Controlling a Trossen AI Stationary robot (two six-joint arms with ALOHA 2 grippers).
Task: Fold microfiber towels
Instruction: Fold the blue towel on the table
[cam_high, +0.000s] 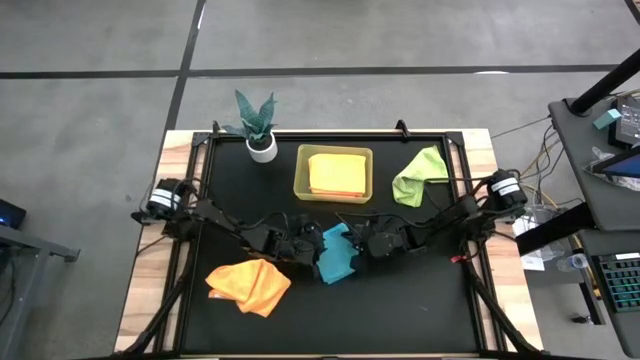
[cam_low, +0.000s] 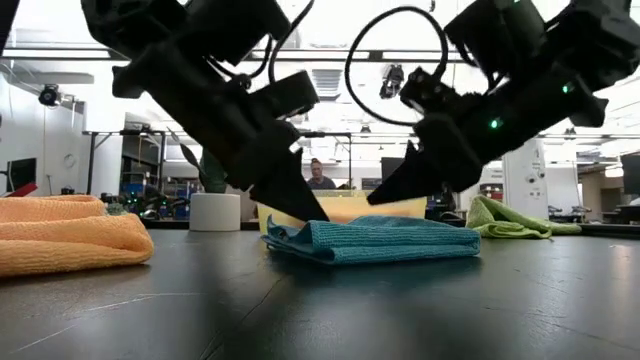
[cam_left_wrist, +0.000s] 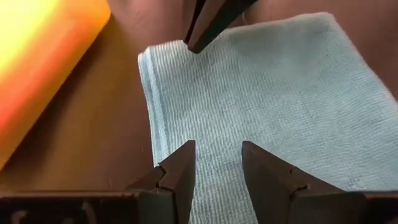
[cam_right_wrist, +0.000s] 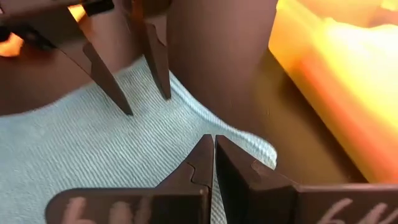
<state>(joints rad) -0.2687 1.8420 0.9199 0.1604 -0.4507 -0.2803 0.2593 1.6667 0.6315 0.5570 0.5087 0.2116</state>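
Table (cam_high: 400, 320), black top, wood edges; landmark = yellow-green bin (cam_high: 334, 172) at the far middle. Largest cloth: orange towel (cam_high: 250, 285), crumpled heap well off from bin toward near-left corner, not folded. Inside bin: yellow-orange towel (cam_high: 336, 172) lying flat, looks folded and put away. Lime green towel (cam_high: 420, 176) just beside bin on its right, bunched, not folded. Teal towel (cam_high: 338, 254) straight in front of bin, between both arms, doubled over w/ layered edges in low view; fold underway, not finished by my read. Potted plant (cam_high: 258, 128) left of bin. Left gripper (cam_left_wrist: 217, 163) over teal towel, fingers part-open, gap btwn them, nothing held. Right gripper (cam_right_wrist: 214, 155) at teal towel's edge on bin side, fingers closed tight; cloth pinched or not, cannot tell. Tally: approx one stowed, one in work, two untouched; pink one not seen
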